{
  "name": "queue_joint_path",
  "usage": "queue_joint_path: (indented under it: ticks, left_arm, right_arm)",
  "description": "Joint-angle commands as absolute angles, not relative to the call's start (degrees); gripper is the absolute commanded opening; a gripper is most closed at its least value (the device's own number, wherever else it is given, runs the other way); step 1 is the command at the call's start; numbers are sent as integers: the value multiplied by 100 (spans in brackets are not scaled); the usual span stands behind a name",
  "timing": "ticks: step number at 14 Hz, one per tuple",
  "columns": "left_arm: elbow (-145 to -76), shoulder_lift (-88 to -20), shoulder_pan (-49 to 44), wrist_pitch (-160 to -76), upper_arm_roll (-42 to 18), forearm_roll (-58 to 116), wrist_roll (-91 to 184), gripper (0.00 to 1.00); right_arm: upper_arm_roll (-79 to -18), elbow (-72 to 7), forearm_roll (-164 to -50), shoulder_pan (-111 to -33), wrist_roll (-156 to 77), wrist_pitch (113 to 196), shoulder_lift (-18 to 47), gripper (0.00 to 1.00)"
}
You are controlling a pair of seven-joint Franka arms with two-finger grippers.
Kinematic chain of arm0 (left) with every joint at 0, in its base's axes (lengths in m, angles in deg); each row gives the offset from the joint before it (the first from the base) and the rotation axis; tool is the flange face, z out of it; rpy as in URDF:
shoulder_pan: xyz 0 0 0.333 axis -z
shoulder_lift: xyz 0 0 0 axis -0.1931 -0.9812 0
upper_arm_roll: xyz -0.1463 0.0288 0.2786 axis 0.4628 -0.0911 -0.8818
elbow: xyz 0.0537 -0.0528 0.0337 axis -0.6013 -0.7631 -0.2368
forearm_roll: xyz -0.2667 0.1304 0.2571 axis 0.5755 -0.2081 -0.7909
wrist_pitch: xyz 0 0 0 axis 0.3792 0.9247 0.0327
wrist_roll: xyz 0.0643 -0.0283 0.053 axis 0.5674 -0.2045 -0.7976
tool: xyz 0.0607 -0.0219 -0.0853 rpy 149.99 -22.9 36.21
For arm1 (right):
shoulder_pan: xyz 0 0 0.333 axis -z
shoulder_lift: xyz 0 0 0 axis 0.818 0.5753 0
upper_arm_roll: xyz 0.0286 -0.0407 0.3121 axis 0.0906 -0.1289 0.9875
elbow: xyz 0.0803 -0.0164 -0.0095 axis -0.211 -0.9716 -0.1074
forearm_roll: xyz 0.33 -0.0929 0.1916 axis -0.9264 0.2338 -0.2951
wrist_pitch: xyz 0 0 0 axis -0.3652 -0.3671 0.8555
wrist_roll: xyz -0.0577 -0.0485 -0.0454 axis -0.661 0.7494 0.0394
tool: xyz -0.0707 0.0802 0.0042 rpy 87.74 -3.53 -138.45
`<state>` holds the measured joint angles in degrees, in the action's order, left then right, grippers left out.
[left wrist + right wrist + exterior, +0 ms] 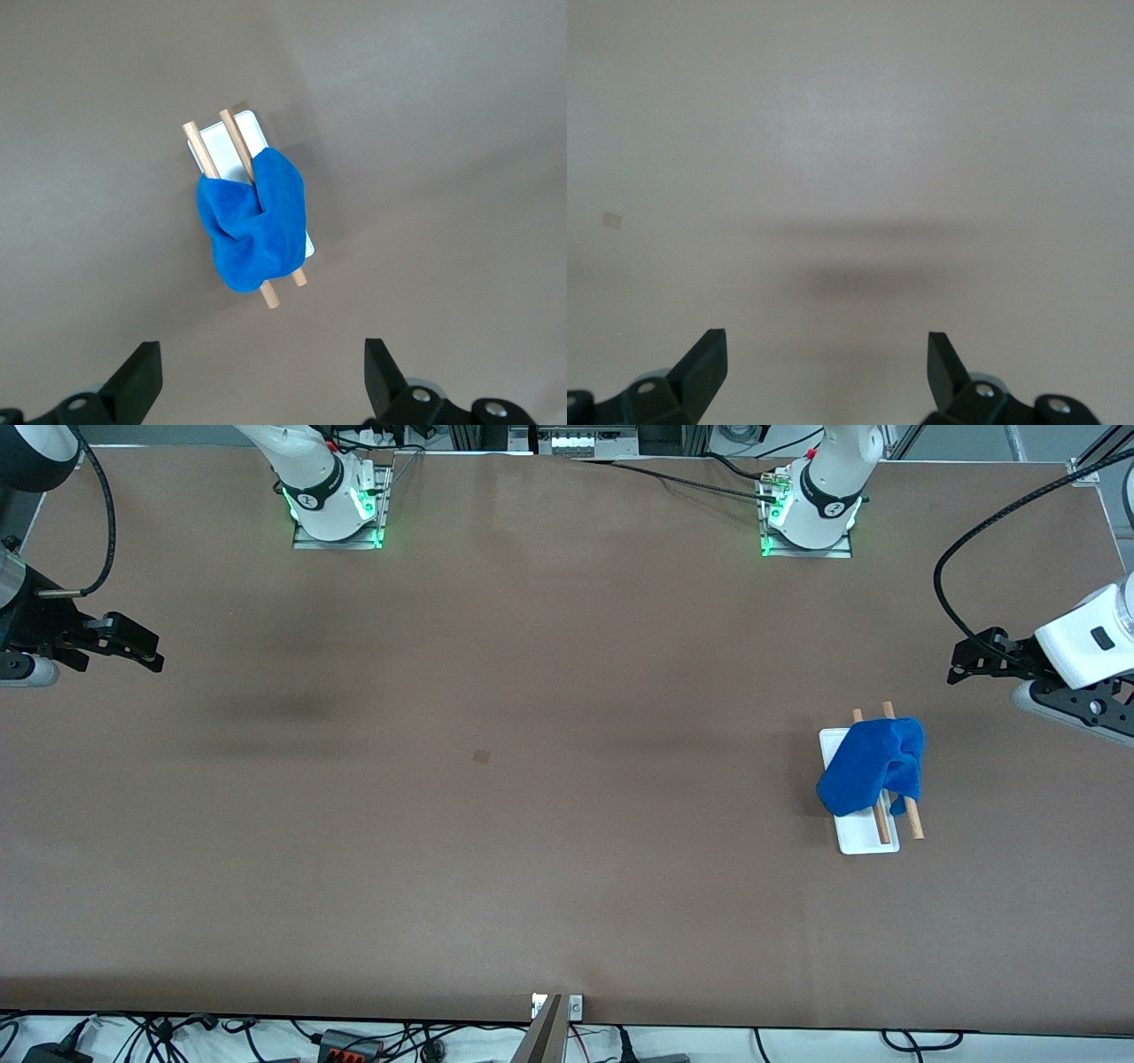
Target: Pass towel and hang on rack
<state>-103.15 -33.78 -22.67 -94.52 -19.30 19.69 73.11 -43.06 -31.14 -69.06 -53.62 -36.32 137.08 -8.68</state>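
**Towel on rack, both arms clear**

The blue towel (873, 766) lies bunched over both wooden bars of the rack (866, 841), toward the left arm's end of the table; bar ends poke out either side. Hanging looks done; the sensible finish is to keep clear and not snag the cloth. Left gripper (961, 666) hangs over bare table beside the rack, fingers spread, empty. Right gripper (146, 651) waits over its own end of the table (532, 824), spread, empty.
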Motion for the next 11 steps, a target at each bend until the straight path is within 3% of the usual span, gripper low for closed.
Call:
queue_joint_path:
  ticks: [1,5,11]
  left_arm:
    - [-10990,-2868,-2186,-9758,-2038,1953,7243,100]
    - [-11219,-2674,-1852,-9785,-2441,2128,6584,100]
    - [-11219,-2674,-1852,-9723,-2442,2252,6540,100]
  right_arm:
    - [-4290,-3104,-6861,-5365,-3711,13649,-924,100]
    - [-4308,-3113,-6878,-5356,-3693,13640,-915,100]
    - [-4290,-3104,-6870,-5365,-3693,13526,-924,100]
